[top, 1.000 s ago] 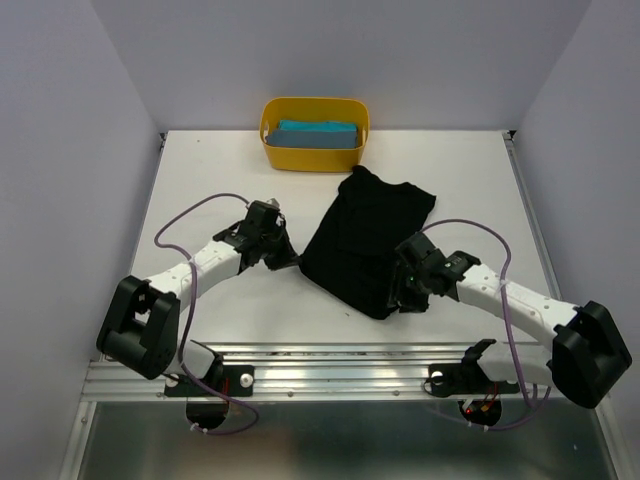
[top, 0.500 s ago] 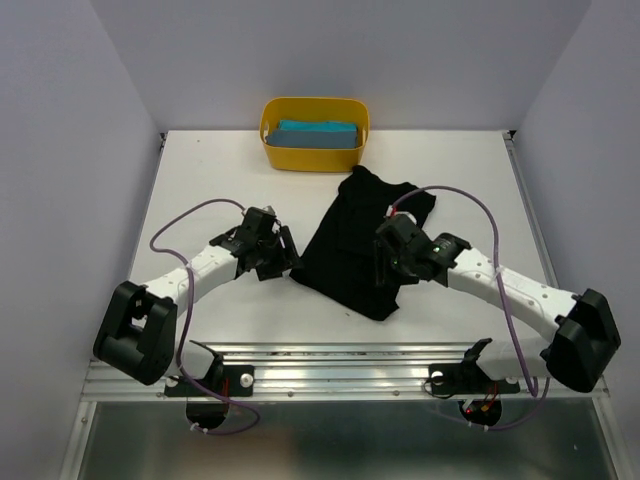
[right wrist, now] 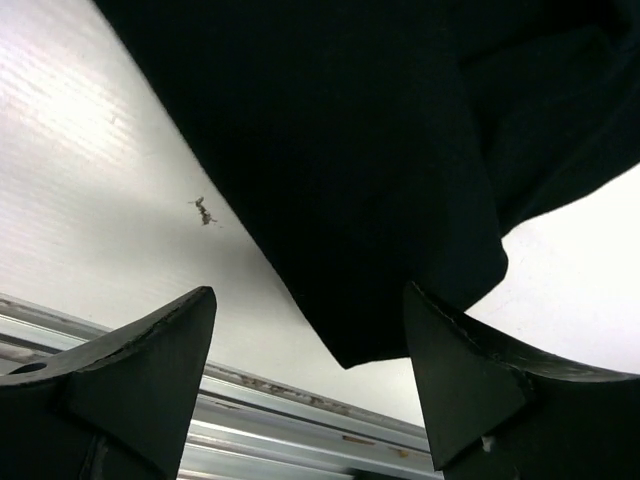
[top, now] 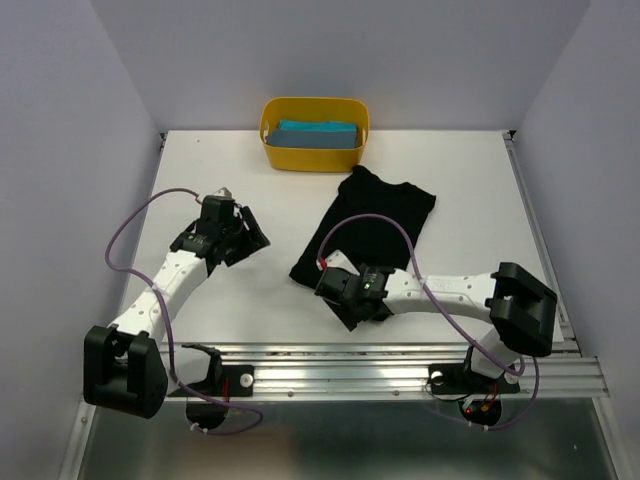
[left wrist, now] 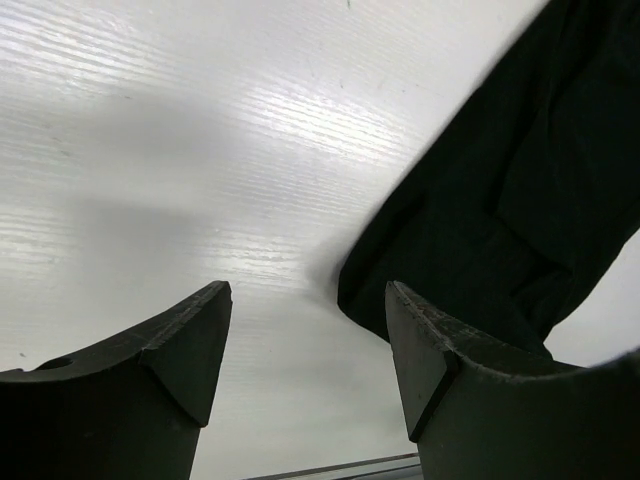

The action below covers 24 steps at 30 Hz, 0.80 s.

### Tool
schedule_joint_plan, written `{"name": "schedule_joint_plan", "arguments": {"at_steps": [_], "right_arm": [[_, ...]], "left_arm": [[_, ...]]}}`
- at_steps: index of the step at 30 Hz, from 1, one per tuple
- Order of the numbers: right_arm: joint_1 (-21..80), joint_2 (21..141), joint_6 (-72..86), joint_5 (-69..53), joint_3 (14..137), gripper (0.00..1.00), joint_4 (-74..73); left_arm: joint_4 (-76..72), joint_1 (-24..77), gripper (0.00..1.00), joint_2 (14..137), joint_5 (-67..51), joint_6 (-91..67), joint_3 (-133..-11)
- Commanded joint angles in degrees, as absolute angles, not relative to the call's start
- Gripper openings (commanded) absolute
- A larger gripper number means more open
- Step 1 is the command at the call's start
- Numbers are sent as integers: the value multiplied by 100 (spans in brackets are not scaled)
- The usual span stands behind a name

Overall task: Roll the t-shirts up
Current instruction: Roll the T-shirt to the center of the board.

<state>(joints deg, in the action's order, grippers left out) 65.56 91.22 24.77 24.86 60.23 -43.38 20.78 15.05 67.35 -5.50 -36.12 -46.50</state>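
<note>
T-shirt point(right wrist: 350, 150) beneath right hand point(right wrist: 310, 295)

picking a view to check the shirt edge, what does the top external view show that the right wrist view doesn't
Only the top view: most of the black shirt's outline, the yellow tub holding the teal shirt at the far edge, and the left gripper over bare table left of the black shirt.
Only the right wrist view: the right gripper open, close up, framing the black shirt's near corner, and a small dark speck on the table.
Both: black shirt, white table, front rail.
</note>
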Motion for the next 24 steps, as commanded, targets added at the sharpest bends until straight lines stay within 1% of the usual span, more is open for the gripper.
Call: {"name": "schedule_joint_plan", "arguments": {"at_steps": [1,6,9,12,13,15,16,18,19,21,22,24], "right_arm": [[6785,9237,1925,3076,6030,81,-4237],[6785,9430,1767,3164,5757,78,-3833],[6785,9633,1793,3348,5836,74,-3876],[6785,9677,1679,3288,5783,66,-3560],[6785,9694,1661,3200,5757,60,-3473],[6785,9799,1679,3182,5774,53,-3384],[6785,9887,1687,3156,5774,46,-3366],[6785,9958,1714,3138,5774,36,-3288],[6785,9967,1740,3077,5766,25,-3270],[6785,9932,1758,2963,5757,13,-3182],[6785,9836,1793,2814,5748,2,-3121],[6785,9713,1828,2638,5731,1,-3059]], "left_arm": [[2259,1389,73,6601,-527,-3419,-4720],[2171,1362,73,6548,-615,-3498,-4570],[2101,1362,73,6557,-659,-3533,-4509],[2066,1362,73,6600,-712,-3542,-4474],[2065,1362,73,6609,-721,-3542,-4474],[2065,1362,73,6601,-729,-3542,-4456],[2065,1362,73,6574,-729,-3542,-4456],[2074,1354,73,6548,-738,-3551,-4447],[2083,1354,73,6539,-730,-3551,-4447],[2083,1354,73,6521,-747,-3551,-4447],[2092,1345,73,6521,-756,-3559,-4456],[2066,1345,74,6487,-747,-3603,-4439]]}}
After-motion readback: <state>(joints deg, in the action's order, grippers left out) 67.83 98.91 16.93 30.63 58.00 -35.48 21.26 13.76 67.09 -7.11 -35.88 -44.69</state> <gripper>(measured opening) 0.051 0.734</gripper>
